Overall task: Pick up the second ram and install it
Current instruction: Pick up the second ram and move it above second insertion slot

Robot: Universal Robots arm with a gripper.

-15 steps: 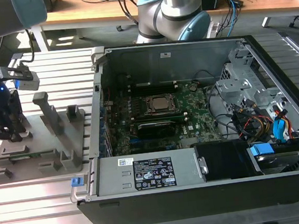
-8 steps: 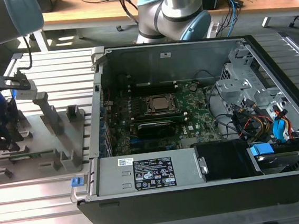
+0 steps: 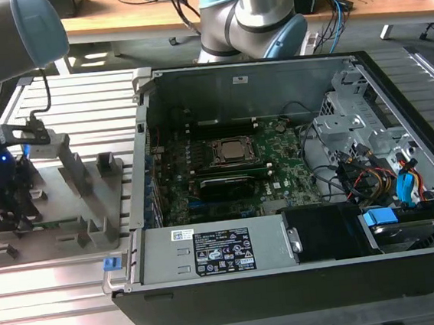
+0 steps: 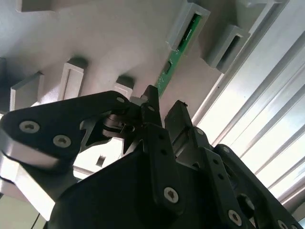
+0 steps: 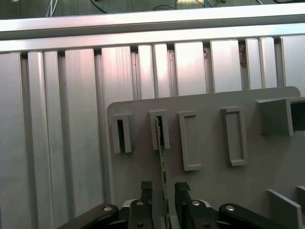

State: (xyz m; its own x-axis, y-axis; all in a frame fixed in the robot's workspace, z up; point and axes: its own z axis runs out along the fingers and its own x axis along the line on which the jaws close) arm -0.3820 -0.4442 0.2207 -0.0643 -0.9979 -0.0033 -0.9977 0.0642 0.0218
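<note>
Now hand (image 5: pixel 163 188) straddles second ram (image 5: pixel 161 143), jaws apart.

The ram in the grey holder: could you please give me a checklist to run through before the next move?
1. Alignment of gripper with ram: ok, it straddles the stick in the first wrist view.
2. Jaws open: ok, a gap shows on each side of the ram.
3. Ram seated in holder: ok, its far end stands in a slotted post.
4. Open case: ok, motherboard exposed in the exterior view.
5. Free ram slot on the motherboard: cannot tell.
</note>
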